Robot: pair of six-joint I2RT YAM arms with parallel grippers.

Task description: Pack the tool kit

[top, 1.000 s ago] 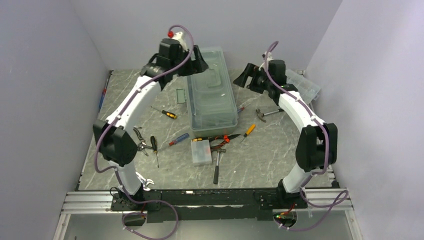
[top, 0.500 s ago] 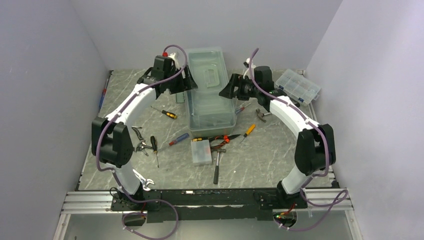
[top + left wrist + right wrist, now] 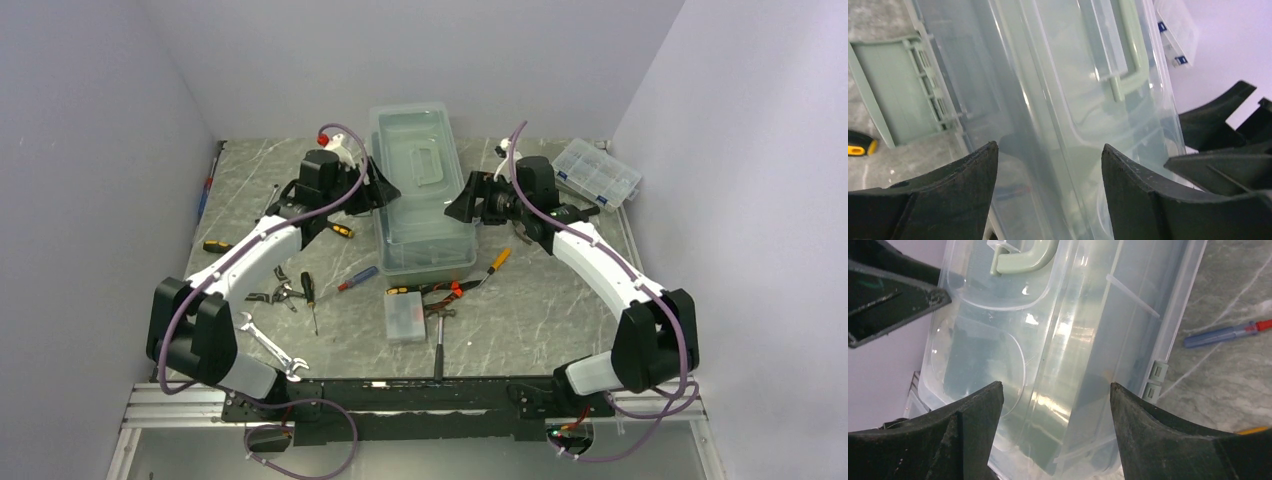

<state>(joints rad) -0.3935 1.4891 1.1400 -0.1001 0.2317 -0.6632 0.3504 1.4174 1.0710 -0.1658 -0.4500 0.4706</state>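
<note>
**Desk:** What did the left of the frame show?

**Photographer:** A wrench (image 3: 268,345), pliers (image 3: 275,293) and a black-handled screwdriver (image 3: 311,292) lay loose on the table (image 3: 560,310). Beyond them the left gripper (image 3: 385,190) hung close beside the left wall of the tool kit (image 3: 420,215). Its jaws were spread and held nothing. Whether it touched the wall could not be told.

**Desk:** And the kit itself?

**Photographer:** It sat at the middle rear of the table with its clear lid down and its green handle (image 3: 427,162) lying flat on top. A small case (image 3: 404,316) and a hammer (image 3: 440,335) lay in front of it. The right gripper (image 3: 455,208) faced it from the other side, jaws likewise apart and empty. A compartment organizer (image 3: 597,173) lay well apart at the right rear.

**Desk:** What did the step call for?

**Photographer:** By my reading, the arms were bracing the box so it could be shifted or opened, since no tool could go in with the lid down. To do that well, the two arms had to meet the walls level and directly opposite each other, or the box would twist. Pressing on the firmer lower body looked wiser than on the thin lid, which seemed likely to flex. The tools crowded at the front edge also needed watching.
</note>
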